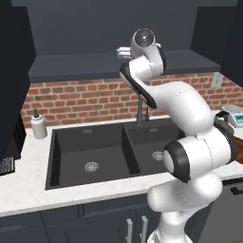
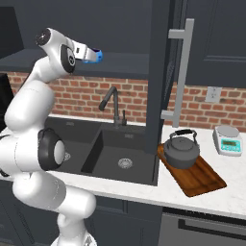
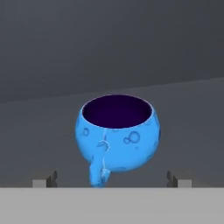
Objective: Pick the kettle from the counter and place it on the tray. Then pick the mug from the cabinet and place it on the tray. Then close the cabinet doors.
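Tray [image 1: 239, 151] nearly all hidden behind the arm and cut by the right edge in the left base view — kettle on it mostly out of sight there. Mug [image 2: 95, 56] half covered by the hand in the right base view — rim partly hidden.

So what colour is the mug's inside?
Dark purple inside the bright blue mug; clearest in the hand view.

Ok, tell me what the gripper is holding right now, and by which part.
Nothing is held. The gripper is open, one fingertip on each side of the blue mug on the cabinet shelf, not closed on it.
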Available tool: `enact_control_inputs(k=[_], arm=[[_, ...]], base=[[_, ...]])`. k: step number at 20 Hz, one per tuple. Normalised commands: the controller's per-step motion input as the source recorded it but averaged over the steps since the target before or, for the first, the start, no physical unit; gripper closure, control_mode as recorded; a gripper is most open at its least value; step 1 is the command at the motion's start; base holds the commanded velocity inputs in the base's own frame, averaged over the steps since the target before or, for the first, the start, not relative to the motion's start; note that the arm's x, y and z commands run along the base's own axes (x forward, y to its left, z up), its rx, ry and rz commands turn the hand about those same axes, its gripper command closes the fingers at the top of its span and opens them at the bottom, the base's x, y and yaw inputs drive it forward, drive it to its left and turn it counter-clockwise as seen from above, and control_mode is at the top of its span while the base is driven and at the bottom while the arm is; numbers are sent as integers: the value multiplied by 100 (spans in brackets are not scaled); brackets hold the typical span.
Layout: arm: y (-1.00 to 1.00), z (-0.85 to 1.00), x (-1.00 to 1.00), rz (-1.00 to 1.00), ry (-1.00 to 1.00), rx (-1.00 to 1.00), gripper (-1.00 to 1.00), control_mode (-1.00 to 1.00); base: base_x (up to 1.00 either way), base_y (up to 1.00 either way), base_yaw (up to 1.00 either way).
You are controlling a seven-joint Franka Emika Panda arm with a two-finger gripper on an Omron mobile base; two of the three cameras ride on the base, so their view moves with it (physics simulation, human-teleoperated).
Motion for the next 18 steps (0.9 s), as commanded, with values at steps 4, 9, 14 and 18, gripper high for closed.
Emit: enact_control_inputs(k=[4,9,14,18], arm=[[0,0,22,-2,0,0,-100,-100],[1,0,17,-1,0,0,-100,-100],[4,0,3,0,0,0,-100,-100],[5,0,-2,-2,0,0,-100,-100]], base=[[0,0,0],[0,0,0],[0,0,0],[0,0,0]])
